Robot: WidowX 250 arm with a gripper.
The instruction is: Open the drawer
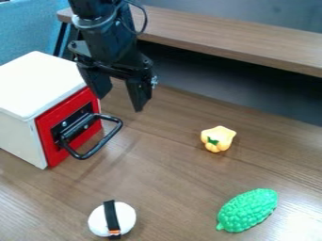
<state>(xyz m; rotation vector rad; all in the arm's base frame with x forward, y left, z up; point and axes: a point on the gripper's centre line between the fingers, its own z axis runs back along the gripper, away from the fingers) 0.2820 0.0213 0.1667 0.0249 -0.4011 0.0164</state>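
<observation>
Woodgrain tabletop [166,174] — flat-faced red drawer [52,153], looped black handle [104,143].

- The table [166,188] is of brown wood, its grain is visible, and a bright shine lies on it left of the centre
- On its left side stands a white box [41,84], which has a red drawer front [50,124] and a black looped handle [104,142]
- Right of the centre there is a yellow toy pepper [218,137] with a small green mark
- At the lower right lies a bumpy green toy [248,210], tilted
- At the lower left is a white rounded toy [112,219] with a black band
</observation>
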